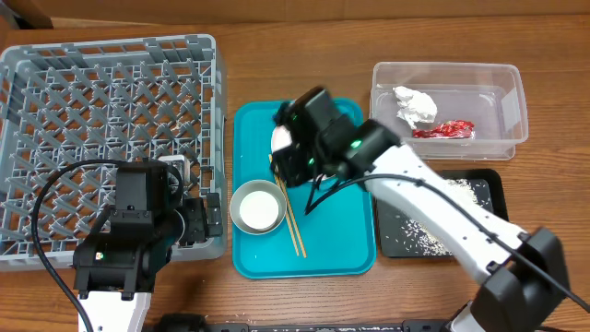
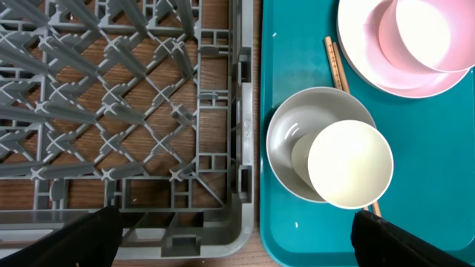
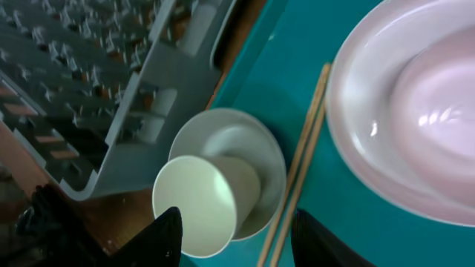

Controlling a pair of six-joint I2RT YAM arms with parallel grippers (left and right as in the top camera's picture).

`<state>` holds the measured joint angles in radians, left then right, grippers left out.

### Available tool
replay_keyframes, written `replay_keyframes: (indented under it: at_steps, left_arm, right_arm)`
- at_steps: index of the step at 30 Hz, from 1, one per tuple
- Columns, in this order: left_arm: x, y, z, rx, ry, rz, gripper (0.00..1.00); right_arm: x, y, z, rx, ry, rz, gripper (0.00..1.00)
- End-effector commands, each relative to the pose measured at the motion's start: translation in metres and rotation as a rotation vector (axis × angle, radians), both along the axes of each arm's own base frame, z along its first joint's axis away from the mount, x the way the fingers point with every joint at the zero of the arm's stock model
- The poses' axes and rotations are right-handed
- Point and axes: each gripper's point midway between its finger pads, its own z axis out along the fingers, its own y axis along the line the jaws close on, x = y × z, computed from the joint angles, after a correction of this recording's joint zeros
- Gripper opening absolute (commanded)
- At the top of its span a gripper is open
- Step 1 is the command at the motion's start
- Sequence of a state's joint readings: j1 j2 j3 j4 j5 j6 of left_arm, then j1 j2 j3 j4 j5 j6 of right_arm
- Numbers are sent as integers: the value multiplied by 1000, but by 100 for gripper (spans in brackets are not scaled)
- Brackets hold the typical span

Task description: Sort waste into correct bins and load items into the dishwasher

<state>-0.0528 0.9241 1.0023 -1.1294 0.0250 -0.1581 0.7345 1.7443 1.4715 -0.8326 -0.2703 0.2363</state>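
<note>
A grey bowl [image 1: 241, 194] with a small white cup [image 1: 258, 210] in it stands on the teal tray [image 1: 341, 240], with wooden chopsticks [image 1: 293, 226] beside it. My right gripper [image 1: 293, 166] is open above the tray and covers most of the pale plate [image 1: 279, 138]. In the right wrist view its fingers [image 3: 241, 245] frame the cup [image 3: 197, 204] and bowl [image 3: 223, 130]. The plate [image 3: 356, 141] holds the pink bowl [image 3: 438, 119]. My left gripper [image 1: 198, 221] is open and empty at the grey dish rack's [image 1: 111, 101] front right corner. The clear tub [image 1: 516, 92] holds the paper wad [image 1: 415, 104] and red wrapper [image 1: 447, 130].
The black tray [image 1: 493, 189] at right holds scattered rice [image 1: 433, 235]. The left wrist view shows the rack [image 2: 111, 96], grey bowl [image 2: 286, 141], cup [image 2: 349, 163], chopsticks [image 2: 335, 63], plate [image 2: 364, 55] and pink bowl [image 2: 423, 33]. The rack holds no dishes.
</note>
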Motion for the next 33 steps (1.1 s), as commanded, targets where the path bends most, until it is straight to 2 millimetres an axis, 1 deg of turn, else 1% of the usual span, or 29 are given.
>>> replay_keyframes:
  at_steps: [1, 2, 4, 5, 7, 9, 10, 11, 12, 15, 16, 17, 19, 21, 22, 23, 24, 26, 27, 28, 29, 31, 33]
  left_arm:
    - [4, -1, 9, -2, -27, 6, 100]
    - [3, -1, 8, -2, -25, 6, 100]
    - [3, -1, 8, -2, -26, 6, 100]
    - [4, -1, 9, -2, -26, 6, 100]
    - [4, -1, 9, -2, -27, 6, 100]
    - [3, -1, 8, -2, -26, 6, 100]
    - [3, -1, 8, -2, -26, 6, 100]
    - [3, -1, 8, -2, -26, 6, 100]
    - [3, -1, 8, -3, -26, 6, 100]
    - [3, -1, 8, -3, -26, 6, 100]
    - [4, -1, 9, -3, -27, 6, 100]
    - [4, -1, 9, -3, -27, 6, 100]
    - [4, -1, 9, -3, -28, 6, 100]
    - [4, -1, 9, -6, -29, 4, 100]
    - [4, -3, 9, -14, -31, -1, 100]
    - [5, -7, 10, -34, -35, -13, 100]
    - [6, -12, 11, -57, -40, -27, 100]
    - [11, -28, 17, -136, -64, -81, 100]
    - [14, -42, 22, -194, -86, -139, 100]
    - [16, -48, 24, -219, -95, -167, 100]
    - [18, -59, 29, -266, -115, -224, 100]
    - [21, -89, 45, -387, -171, -390, 100]
    - [21, -116, 63, -505, -236, -564, 100]
  right_arm:
    - [-26, 9, -45, -87, 109, -33, 48]
    - [-31, 7, -60, -133, 126, -59, 47]
    - [-36, 7, -71, -159, 135, -57, 43]
    - [-38, 7, -78, -182, 136, -55, 40]
    - [-39, 7, -85, -200, 139, -54, 34]
    - [-40, 6, -90, -205, 151, -70, 33]
    - [-40, 6, -92, -207, 153, -73, 31]
    - [-40, 6, -93, -211, 154, -73, 25]
    - [-39, 6, -93, -211, 153, -74, 16]
    - [-36, 6, -90, -204, 148, -80, 5]
    - [-32, 6, -86, -197, 144, -87, 4]
    - [-28, 5, -81, -191, 140, -94, 4]
    - [-14, 2, -61, -165, 122, -125, 4]
    - [-1, -4, -37, -136, 102, -156, 4]
    - [8, -9, -22, -117, 87, -178, 4]
    - [16, -14, -7, -94, 70, -198, 4]
    - [21, -18, 5, -74, 56, -212, 4]
    - [33, -30, 37, -7, 23, -245, 4]
    - [37, -38, 52, 33, 14, -261, 4]
    - [38, -42, 57, 49, 13, -269, 4]
    - [40, -49, 65, 77, 20, -279, 4]
    - [41, -63, 76, 134, 66, -294, 4]
    - [38, -70, 81, 203, 145, -284, 4]
